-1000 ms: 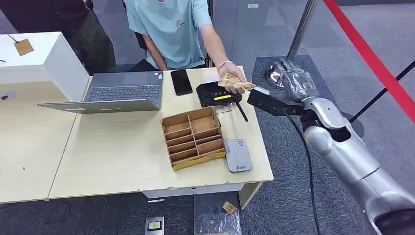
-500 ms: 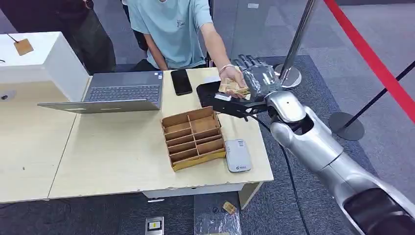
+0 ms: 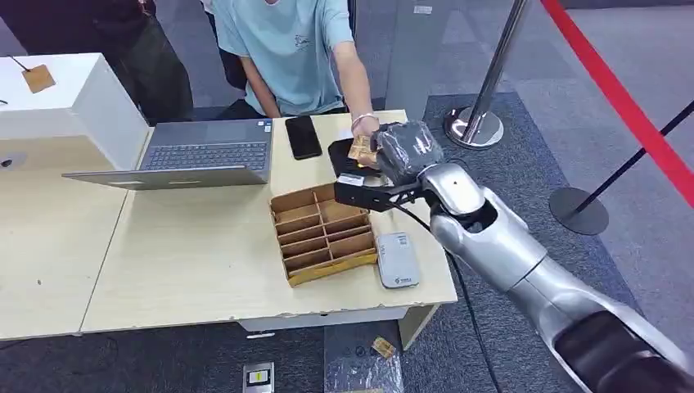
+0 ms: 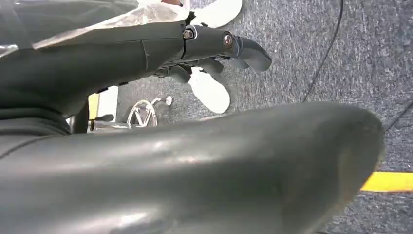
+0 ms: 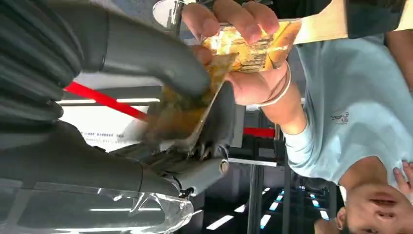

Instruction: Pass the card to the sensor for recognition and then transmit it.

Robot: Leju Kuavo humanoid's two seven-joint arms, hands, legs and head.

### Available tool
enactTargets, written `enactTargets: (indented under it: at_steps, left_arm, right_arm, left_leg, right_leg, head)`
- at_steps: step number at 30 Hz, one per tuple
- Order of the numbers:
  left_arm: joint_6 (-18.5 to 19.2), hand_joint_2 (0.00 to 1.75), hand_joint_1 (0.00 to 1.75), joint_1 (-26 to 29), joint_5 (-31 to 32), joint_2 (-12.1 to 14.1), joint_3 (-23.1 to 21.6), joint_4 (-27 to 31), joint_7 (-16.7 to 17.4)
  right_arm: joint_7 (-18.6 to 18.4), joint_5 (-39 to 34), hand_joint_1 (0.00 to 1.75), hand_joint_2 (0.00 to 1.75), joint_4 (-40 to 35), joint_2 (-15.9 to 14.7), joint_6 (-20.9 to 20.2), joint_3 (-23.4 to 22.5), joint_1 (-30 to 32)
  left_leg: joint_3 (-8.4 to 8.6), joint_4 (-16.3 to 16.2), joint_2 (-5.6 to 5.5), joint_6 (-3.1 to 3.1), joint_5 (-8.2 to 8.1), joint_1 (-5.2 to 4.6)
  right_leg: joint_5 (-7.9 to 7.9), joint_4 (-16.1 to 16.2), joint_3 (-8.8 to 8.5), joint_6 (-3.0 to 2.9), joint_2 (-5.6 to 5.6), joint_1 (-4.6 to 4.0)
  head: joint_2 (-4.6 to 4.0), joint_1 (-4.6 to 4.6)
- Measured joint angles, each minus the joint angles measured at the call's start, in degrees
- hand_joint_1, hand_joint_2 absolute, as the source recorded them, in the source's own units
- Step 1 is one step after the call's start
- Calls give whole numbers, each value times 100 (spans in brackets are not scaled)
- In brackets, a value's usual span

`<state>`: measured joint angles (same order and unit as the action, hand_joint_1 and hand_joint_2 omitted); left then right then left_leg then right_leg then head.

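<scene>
A person's hand (image 3: 365, 128) holds a small fan of gold cards (image 3: 358, 150) over the black sensor box (image 3: 340, 155) at the table's far side. My right hand (image 3: 406, 151) is right against those cards. In the right wrist view its thumb (image 5: 146, 53) presses one gold card (image 5: 182, 109) against its fingers, while the person's hand (image 5: 253, 83) still holds the other cards (image 5: 255, 48) just beyond. My left hand (image 4: 214, 44) hangs over grey carpet, fingers apart and holding nothing.
A wooden compartment box (image 3: 323, 229) sits mid-table with a grey-white reader (image 3: 397, 259) beside it. A black phone (image 3: 303, 136) and an open laptop (image 3: 200, 155) lie further back. A stanchion post (image 3: 491, 78) and red barrier tape (image 3: 622, 98) stand to the right.
My right arm has swung left from beside the table to the person's hand over the sensor, and its fingers have come in around a card. The person's hand has shifted left slightly.
</scene>
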<state>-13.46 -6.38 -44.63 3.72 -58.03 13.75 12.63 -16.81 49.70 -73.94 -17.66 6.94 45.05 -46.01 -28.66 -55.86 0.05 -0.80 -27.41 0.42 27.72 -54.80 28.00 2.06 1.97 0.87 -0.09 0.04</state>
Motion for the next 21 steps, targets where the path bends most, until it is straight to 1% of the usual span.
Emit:
enactTargets:
  at_steps: [10, 15, 21]
  left_arm:
    - [-20, 0, 0, 3, -13, 11, -74, -15, -26]
    - [-39, 0, 0, 5, -42, 11, -74, -17, -13]
    - [-90, 0, 0, 14, -127, 11, -74, -17, -13]
  right_arm:
    - [22, -28, 175, 175, 35, 28, 324, 37, 71]
    - [-7, -85, 175, 175, -37, 22, 368, -2, 170]
    - [-184, -413, 175, 175, -170, -44, 287, -120, 449]
  left_leg:
    - [2, -1, 1, 0, 0, 0]
    - [3, -1, 1, 0, 0, 0]
    - [5, -1, 1, 0, 0, 0]
  right_leg:
    - [0, 1, 0, 0, 0, 0]
    - [0, 2, 0, 0, -1, 0]
    - [0, 3, -1, 0, -1, 0]
  head:
    - [0, 0]
    - [0, 2]
    - [0, 2]
